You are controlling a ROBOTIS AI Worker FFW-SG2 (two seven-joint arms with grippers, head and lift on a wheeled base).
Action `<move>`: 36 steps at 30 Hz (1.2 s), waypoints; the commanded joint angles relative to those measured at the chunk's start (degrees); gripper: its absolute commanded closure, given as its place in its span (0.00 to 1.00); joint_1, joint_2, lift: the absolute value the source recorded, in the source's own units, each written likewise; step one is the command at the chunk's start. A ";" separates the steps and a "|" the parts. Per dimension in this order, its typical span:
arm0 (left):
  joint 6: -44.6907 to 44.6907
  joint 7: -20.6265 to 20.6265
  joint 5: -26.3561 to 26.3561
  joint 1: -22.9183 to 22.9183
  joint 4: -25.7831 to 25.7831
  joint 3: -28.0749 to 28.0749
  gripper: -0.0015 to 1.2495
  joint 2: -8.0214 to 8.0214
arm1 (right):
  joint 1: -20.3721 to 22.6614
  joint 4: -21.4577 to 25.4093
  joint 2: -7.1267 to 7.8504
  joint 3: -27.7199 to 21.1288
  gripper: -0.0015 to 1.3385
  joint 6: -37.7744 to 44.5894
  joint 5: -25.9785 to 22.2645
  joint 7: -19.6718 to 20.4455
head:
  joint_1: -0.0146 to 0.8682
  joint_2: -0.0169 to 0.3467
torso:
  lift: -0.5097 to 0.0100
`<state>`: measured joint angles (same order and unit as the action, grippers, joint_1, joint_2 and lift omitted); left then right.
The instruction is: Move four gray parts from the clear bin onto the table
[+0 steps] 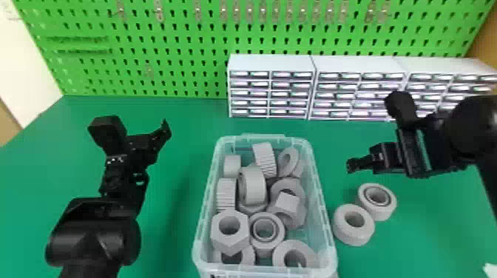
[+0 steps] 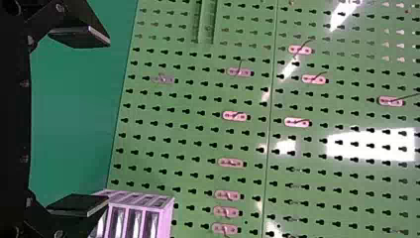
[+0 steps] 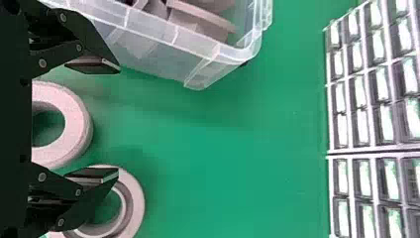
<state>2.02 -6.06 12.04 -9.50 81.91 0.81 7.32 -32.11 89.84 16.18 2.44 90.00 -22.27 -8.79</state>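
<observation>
Two gray rings [image 1: 353, 236] lie on green desk [image 1: 425, 244] beside clear bin [image 1: 327, 225], on its right. More gray parts [image 1: 255, 185], nuts and rings among them, sit piled inside. Right gripper [image 1: 371, 131], fingers partly open, hovers near pair; left gripper [image 1: 135, 125], spread wide, hangs left of bin. White drawer cabinets [image 1: 271, 63] stand before green pegboard [image 1: 185, 66].

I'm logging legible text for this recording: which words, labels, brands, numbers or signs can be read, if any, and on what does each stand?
None can be read.
Clear bin: dark marks at its near end, cut off by the picture's edge, too small to read.
Left arm: tiny pale marks on its black housing, too small to read.
Drawer cabinets: pale strips on the fronts, no legible lettering.
</observation>
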 commanded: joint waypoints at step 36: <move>0.53 0.08 0.00 0.71 0.09 -0.28 0.13 0.06 | 8.12 9.13 -3.88 -3.40 0.39 -32.52 -1.10 -0.09 | 0.80 0.24 | 0.88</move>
<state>2.55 -6.03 12.04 -8.86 81.95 0.48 7.38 -24.91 98.69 12.40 -1.46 60.00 -23.23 -8.88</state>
